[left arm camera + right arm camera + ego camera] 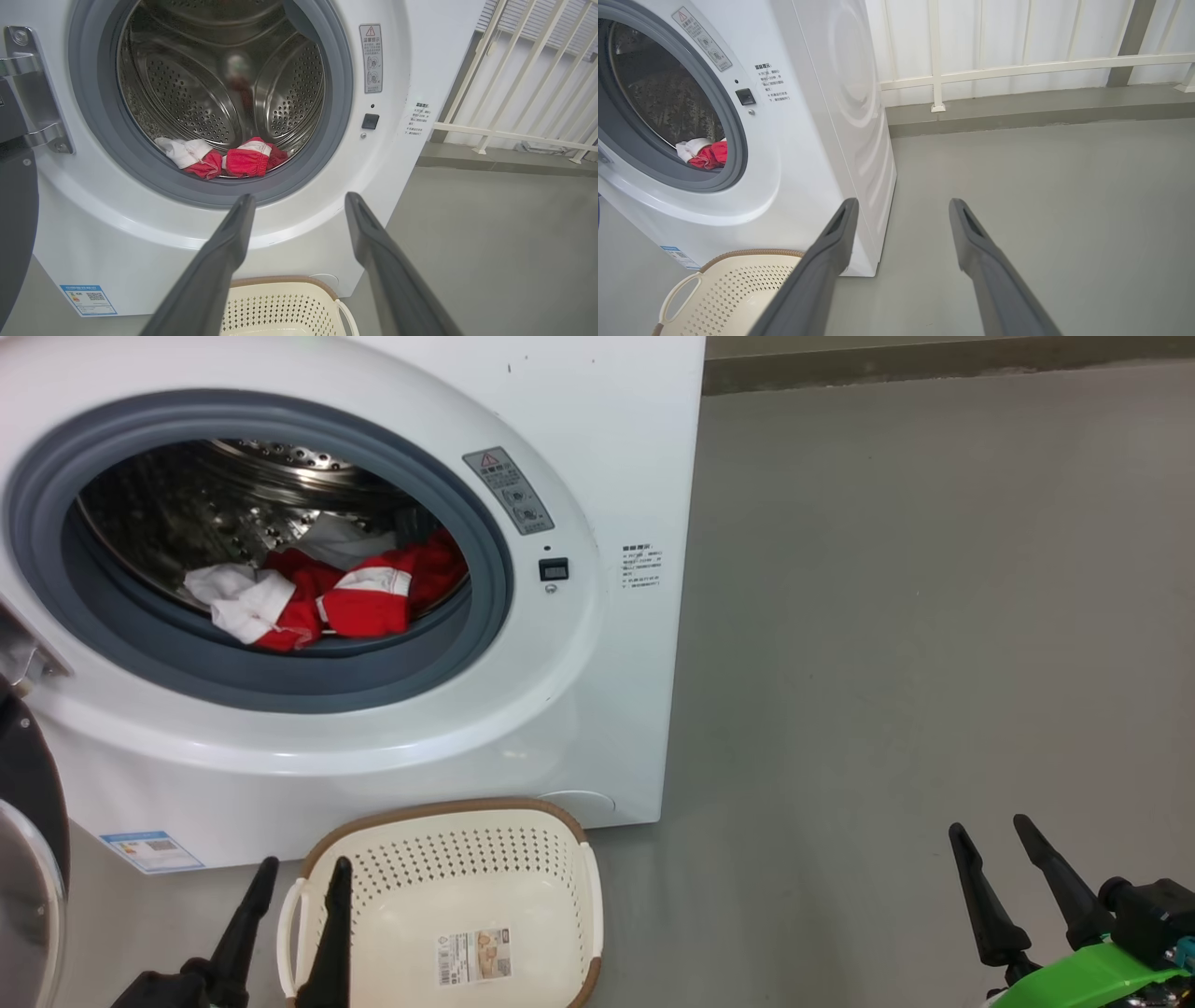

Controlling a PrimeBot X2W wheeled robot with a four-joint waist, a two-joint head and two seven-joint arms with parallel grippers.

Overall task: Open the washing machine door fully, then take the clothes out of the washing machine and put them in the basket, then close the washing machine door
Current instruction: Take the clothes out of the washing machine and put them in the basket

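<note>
1. Door first. The big round door with the glossy black rim and bulging clear glass (28, 821) hangs swung out just left of our left gripper (305, 868). That leaves the mouth of the big white front-loading washing machine (607, 448) wide open, so we'd call step one done.
2. The left gripper's two long dark fingers are spread a fair way apart with nothing between them. It sits low and points up at the opening, which looks to us like a line-up for reaching in.
3. The right gripper (990, 826) is spread too and empty. It's parked over bare grey floor (887, 616), well off from the washer's side, out of the way.
4. The soft red clothes with white patches (345, 593) lie heaped at the bottom front of the perforated steel drum (215, 513). That's ahead of and above the left gripper, just behind the grey rubber gasket (280, 681).
5. The small cream perforated plastic basket with the brown woven-look rim (448, 807) sits right under the left gripper, against the washer's foot. Nothing in it yet but a paper label (474, 957), and we reckon it's a short drop from the drum.
6. In the way, the gasket lip needs clearing on the way in and out. The open door crowds the left arm's outer side. The white railing (1017, 65) beyond the right gripper is well apart, no bother.
</note>
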